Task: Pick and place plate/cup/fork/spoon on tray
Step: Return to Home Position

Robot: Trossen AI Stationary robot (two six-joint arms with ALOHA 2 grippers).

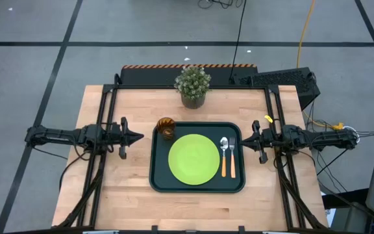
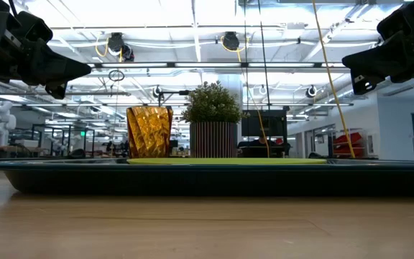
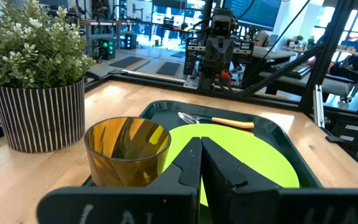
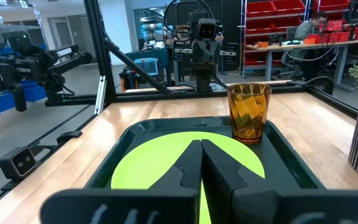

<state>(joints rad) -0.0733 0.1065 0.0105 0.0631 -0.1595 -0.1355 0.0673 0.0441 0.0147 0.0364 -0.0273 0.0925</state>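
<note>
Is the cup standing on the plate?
No, the cup stands upright in a corner of the tray, beside the plate, not on it.

A pale grey floor [image 1: 24,71] fills the upper part of the high view, crossed by dark tape lines [image 1: 63,43]. A light butcher-block wooden table [image 1: 128,208] takes the centre, with an orange-and-black hazard strip [image 1: 187,66] along its upper edge. At upper right a yellow cable [image 1: 302,39] trails across the floor. In the low view, bright white ceiling lights [image 2: 194,21] span the top of the frame above an open workshop. The right wrist view shows shelves of red storage bins [image 4: 272,18] beyond the table, with a person [image 4: 309,28] seated at a bench.
</note>
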